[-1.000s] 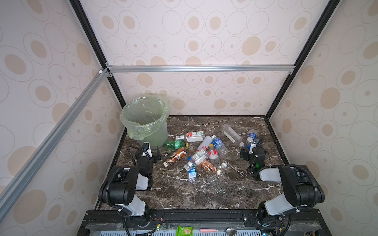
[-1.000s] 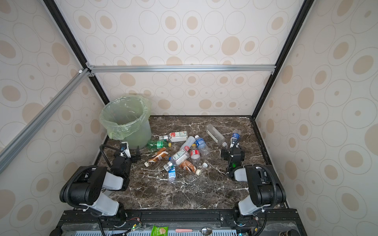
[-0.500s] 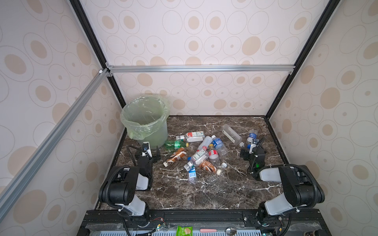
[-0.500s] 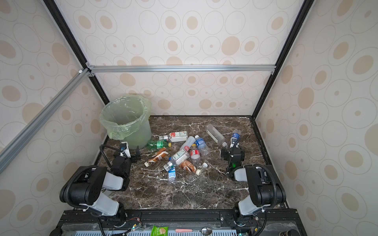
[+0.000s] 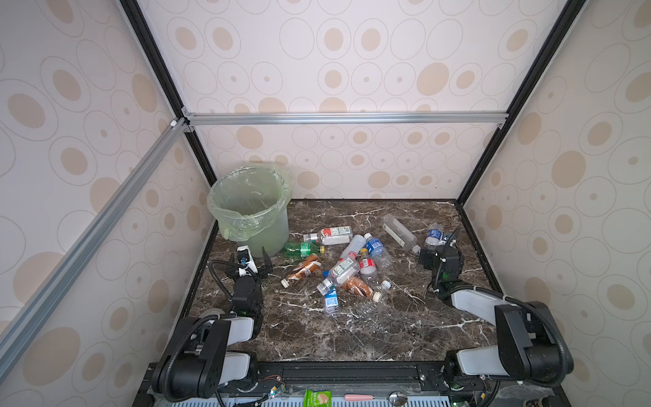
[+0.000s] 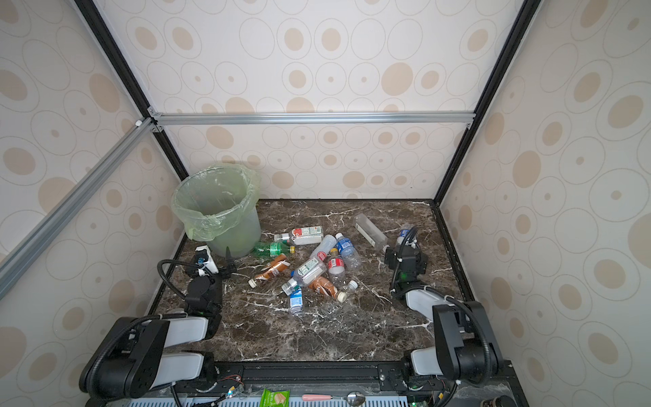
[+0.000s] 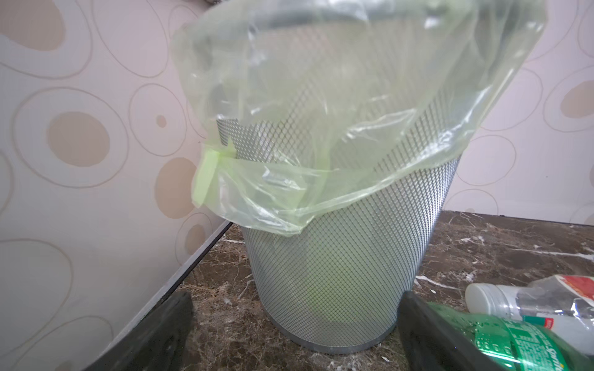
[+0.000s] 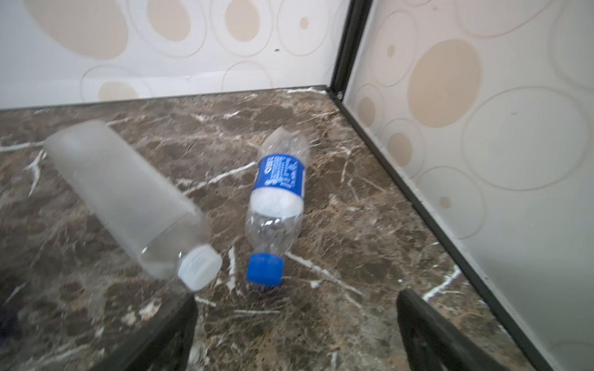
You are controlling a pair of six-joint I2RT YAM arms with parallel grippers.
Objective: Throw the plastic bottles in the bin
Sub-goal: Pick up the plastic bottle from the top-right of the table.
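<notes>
Lying scattered on the table beside the corner bin, the plastic bottles look light, thin-walled and slippery; grasping across the labelled middle seems safest. Both the left gripper and right gripper gape wide, holding nothing.

- The left arm is folded low at the near-left corner of the tabletop, its forearm lying along the left edge.
- The left gripper sits low, aimed at the far-left corner. Its jaws are spread wide and empty, and its fingers frame the wrist view.
- The right arm is folded low at the near-right corner, its forearm lying along the right edge.
- The right gripper sits low, aimed at the far-right corner. Its jaws are also wide and empty, with its fingers apart in the wrist view.
</notes>
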